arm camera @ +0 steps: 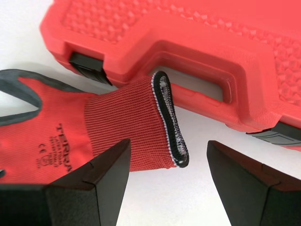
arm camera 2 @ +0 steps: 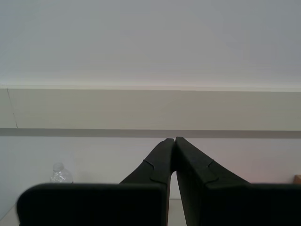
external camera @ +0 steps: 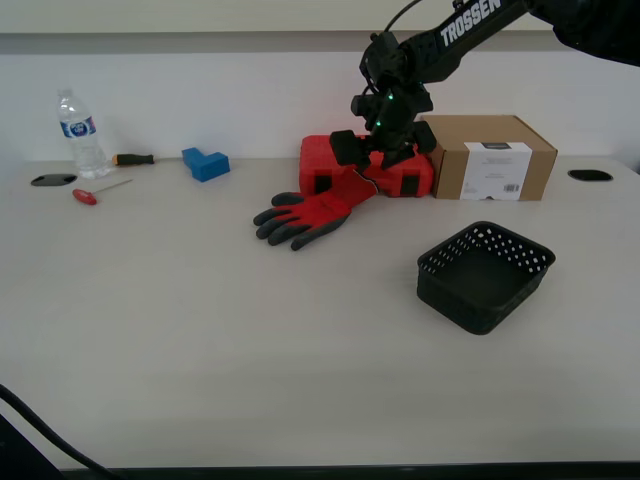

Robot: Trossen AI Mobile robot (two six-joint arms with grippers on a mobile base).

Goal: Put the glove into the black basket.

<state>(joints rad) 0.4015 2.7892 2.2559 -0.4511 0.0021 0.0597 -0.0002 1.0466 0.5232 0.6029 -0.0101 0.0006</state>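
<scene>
Two grippers here, only one busy: first gripper (arm camera: 162, 172) hangs part open with the glove (external camera: 305, 213) cuff between its jaws, red case (external camera: 365, 165) just behind. Second gripper (arm camera 2: 175, 141) is pinched closed on nothing. Looks like the grasp step; next it needs to close on the cuff, lift, then carry to the black basket (external camera: 484, 275), well off to the side on the table (external camera: 200, 340).
</scene>
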